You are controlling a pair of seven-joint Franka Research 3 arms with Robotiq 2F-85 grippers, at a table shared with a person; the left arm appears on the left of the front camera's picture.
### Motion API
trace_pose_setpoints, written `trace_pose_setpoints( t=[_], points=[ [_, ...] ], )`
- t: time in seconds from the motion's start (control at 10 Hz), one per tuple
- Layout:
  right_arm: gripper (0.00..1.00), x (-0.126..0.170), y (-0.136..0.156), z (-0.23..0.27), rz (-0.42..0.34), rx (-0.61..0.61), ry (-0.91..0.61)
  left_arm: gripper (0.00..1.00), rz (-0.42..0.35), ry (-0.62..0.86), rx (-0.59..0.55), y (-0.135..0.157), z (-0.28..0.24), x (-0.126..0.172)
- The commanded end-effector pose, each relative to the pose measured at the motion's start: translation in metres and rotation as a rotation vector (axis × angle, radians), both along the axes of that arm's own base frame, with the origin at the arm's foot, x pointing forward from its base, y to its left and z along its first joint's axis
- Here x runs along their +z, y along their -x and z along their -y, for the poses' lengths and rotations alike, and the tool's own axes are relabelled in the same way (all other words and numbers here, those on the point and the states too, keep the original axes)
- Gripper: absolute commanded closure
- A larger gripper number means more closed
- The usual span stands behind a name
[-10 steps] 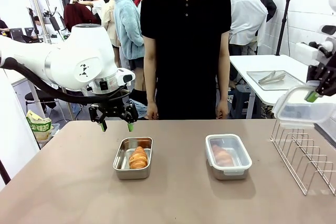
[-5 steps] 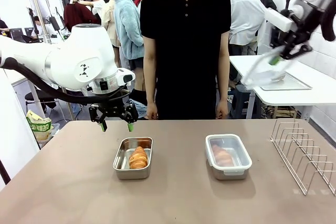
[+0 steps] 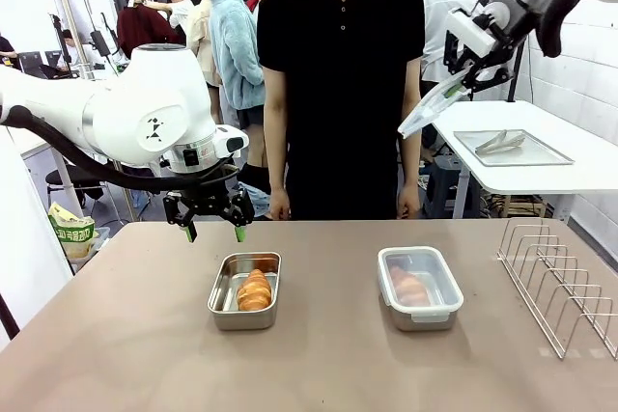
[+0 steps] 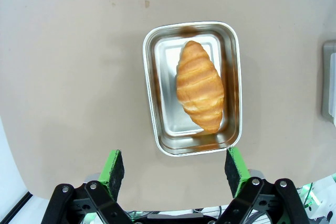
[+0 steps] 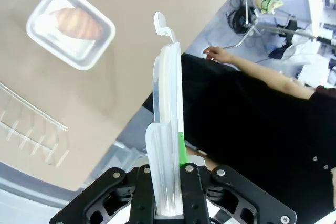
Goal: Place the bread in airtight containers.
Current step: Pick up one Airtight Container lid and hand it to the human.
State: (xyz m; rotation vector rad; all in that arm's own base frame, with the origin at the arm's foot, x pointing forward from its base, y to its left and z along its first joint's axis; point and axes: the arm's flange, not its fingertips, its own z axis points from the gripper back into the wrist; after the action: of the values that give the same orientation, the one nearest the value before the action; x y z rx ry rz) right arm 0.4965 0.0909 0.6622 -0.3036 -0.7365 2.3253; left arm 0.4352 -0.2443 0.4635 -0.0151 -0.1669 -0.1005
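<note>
You face a tan table (image 3: 319, 364) with a person in black at its far edge. From the front, one golden, ridged croissant (image 3: 255, 289) lies in the open steel tub (image 3: 244, 289); the other tub (image 3: 419, 287) is lidded. In the left wrist view, the left gripper (image 4: 174, 170) hangs spread above that croissant (image 4: 199, 85). In the right wrist view, the right gripper (image 5: 167, 174) pinches a translucent lid (image 5: 166, 145) edge-on, high off the table.
</note>
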Motion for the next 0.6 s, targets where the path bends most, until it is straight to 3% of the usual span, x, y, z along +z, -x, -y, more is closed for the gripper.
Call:
trace_pose_setpoints(
  t=[0.0,0.2,0.5],
  points=[
    [1.0,-0.0082,-0.025,-0.0029,-0.001,0.056,-0.061,0.0,0.001,0.003,0.004,-0.0002,-0.0003,0.0011],
    [1.0,-0.0129,-0.0273,0.001,-0.034,0.025,-0.063,0.0,0.001,0.003,0.004,-0.0002,-0.0003,0.0011],
    [1.0,-0.0133,-0.0211,-0.0063,-0.011,0.031,-0.035,0.0,0.001,0.003,0.004,-0.0002,-0.0003,0.0011]
  ],
)
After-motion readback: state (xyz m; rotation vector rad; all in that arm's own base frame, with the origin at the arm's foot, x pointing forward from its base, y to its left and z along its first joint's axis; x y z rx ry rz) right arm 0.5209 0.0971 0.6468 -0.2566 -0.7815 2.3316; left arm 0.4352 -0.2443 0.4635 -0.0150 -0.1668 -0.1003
